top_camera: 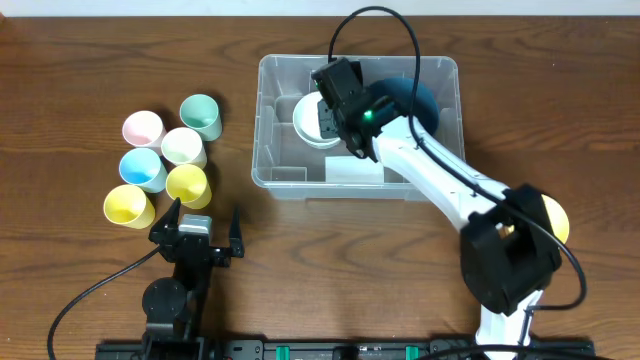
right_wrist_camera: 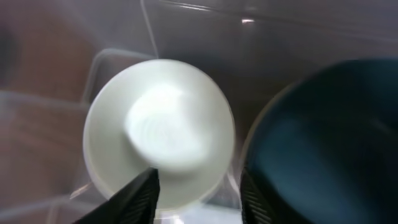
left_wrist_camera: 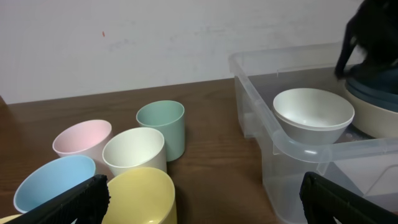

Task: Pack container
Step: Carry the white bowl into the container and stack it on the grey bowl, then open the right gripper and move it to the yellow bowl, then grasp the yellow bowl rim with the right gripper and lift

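Altogether six cups point(top_camera: 183, 146) beside the container point(top_camera: 285, 80) — at least three bowls point(top_camera: 305, 118) inside it.

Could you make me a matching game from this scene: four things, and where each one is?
1 white bowl
2 dark teal bowl
3 mint cup
4 left gripper

A in the container, right part
B on the table, left of the container
C in the container, under the right gripper
D open and empty, by a yellow cup

Pairs: 1-C, 2-A, 3-B, 4-D
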